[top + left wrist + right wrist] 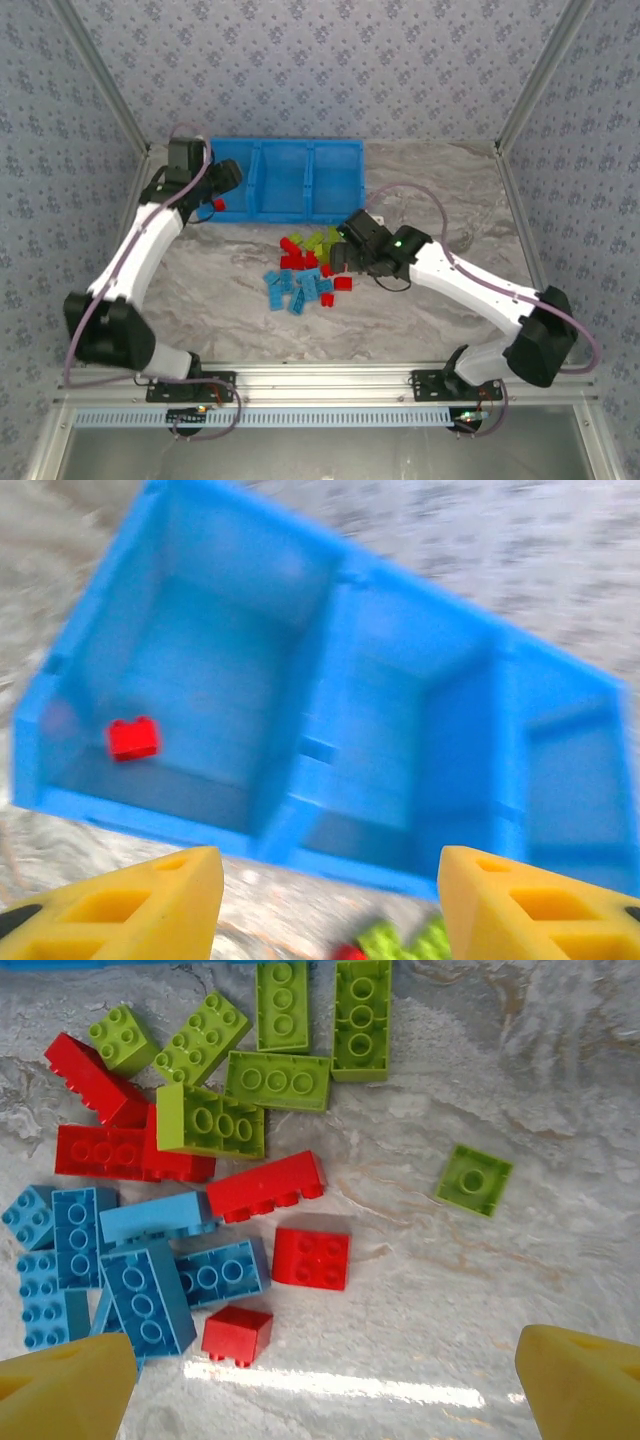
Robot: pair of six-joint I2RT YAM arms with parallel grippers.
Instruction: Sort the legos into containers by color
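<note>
Marbled table [450, 190]. Blue containers [256, 180], upper centre of the top view. Left gripper [330, 905], at the lower edge of its wrist view, is spread wide and empty. Right gripper [325, 1390] is also wide, over the loose legos [200, 1190] in the frame's left half. A red brick [133, 738] lies in the frame-left compartment.

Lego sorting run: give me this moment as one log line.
left gripper open, above bin | one red brick in its left compartment | right gripper open, above loose legos on table
</note>
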